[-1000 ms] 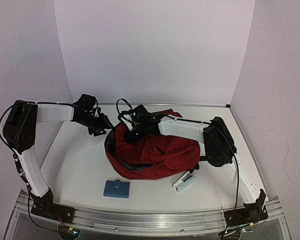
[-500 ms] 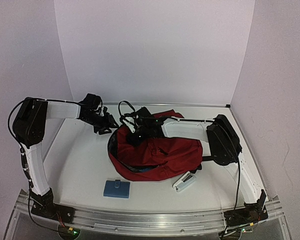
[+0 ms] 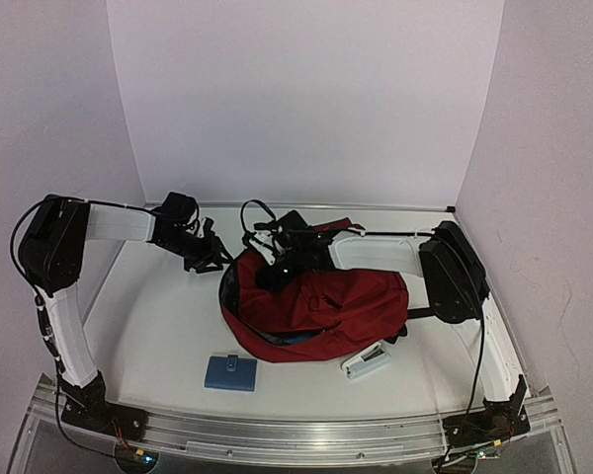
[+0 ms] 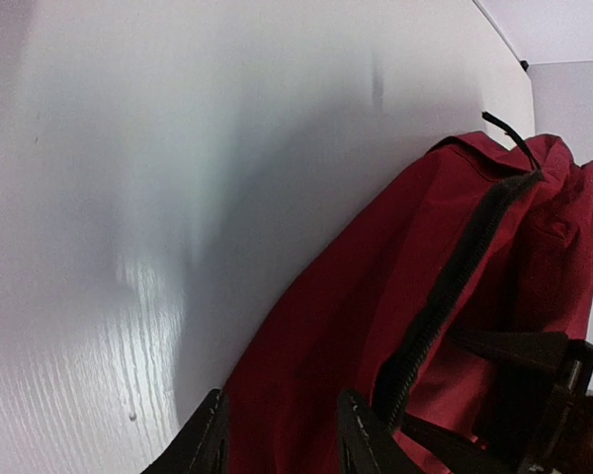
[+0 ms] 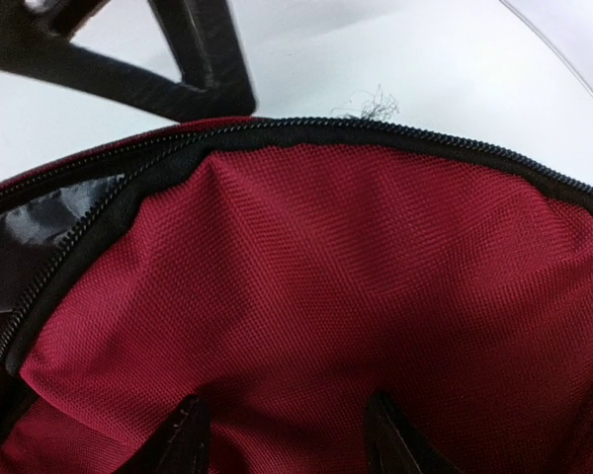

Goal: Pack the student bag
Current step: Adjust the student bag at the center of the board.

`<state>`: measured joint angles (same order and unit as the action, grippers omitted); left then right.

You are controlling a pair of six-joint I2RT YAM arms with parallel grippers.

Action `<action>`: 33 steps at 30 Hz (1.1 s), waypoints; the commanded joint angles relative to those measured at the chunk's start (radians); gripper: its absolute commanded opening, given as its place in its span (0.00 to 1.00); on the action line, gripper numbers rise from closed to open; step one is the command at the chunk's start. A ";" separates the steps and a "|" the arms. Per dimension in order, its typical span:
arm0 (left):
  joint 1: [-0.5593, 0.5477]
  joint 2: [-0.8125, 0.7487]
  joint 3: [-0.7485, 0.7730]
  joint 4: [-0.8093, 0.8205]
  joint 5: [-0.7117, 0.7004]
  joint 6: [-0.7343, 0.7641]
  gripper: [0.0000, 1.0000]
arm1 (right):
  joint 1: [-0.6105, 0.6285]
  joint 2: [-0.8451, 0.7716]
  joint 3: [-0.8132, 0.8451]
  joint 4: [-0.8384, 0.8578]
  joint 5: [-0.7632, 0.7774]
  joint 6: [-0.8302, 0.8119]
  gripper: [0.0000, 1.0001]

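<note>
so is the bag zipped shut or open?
Open: the student bag gapes along its near-left edge; right wrist view shows grey lining inside the zipper.

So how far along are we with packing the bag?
Done: the student bag lies unzipped, its mouth on the left arm's side. In hand: the left gripper is at the bag's rim and the right gripper over its red fabric; whether either grips it is unclear. Left: the blue case and the white stapler-like item lie on the table, outside the bag.
</note>
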<state>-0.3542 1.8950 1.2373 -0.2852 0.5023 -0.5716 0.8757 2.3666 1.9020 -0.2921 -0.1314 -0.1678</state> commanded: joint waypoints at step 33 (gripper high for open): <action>-0.047 -0.071 0.018 -0.005 -0.064 0.079 0.01 | -0.012 -0.036 -0.047 -0.088 -0.002 0.008 0.55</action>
<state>-0.3996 1.8790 1.2114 -0.3157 0.5134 -0.4740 0.8757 2.3573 1.8862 -0.3023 -0.1326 -0.1825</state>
